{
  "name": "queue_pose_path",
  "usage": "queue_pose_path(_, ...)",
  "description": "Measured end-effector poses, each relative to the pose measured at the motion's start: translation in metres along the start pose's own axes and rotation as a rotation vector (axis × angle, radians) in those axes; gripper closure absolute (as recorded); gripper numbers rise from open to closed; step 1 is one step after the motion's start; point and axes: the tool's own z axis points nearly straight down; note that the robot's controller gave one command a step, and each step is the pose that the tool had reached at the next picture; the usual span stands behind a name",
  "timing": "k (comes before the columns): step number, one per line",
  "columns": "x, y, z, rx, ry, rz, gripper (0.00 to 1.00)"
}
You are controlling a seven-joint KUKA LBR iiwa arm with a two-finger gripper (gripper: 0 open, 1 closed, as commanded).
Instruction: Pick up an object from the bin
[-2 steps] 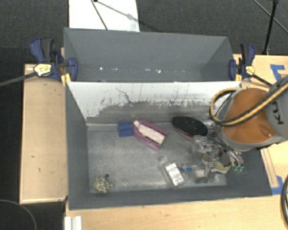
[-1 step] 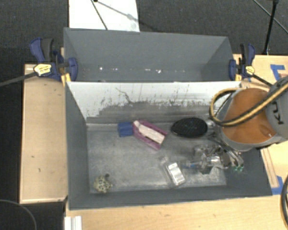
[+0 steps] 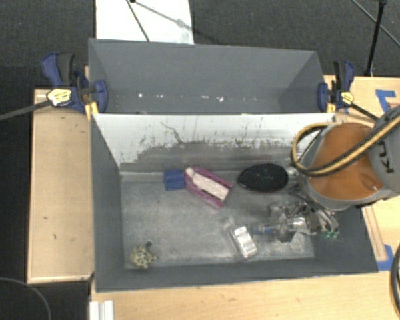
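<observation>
My gripper (image 3: 286,223) is low over the bin floor at the right, under the orange cover of the wrist. Just left of it lies a small clear-and-white packet (image 3: 243,240), close to the gripper but apart from it. A flat black oval thing (image 3: 262,177) rests behind the gripper, near the back wall. Nothing can be made out in the gripper's grasp.
Toward the back middle, a pink and purple oblong thing (image 3: 208,185) lies tilted, with a small blue block (image 3: 174,179) at its left end. A small speckled lump (image 3: 142,255) sits in the front left corner. The arm covers the bin's right side.
</observation>
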Motion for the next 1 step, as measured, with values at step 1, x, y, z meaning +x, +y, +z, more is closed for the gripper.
queue_pose_path(1,0.0016,-0.0030,-0.0360,0.000,-0.006,0.049,1.00)
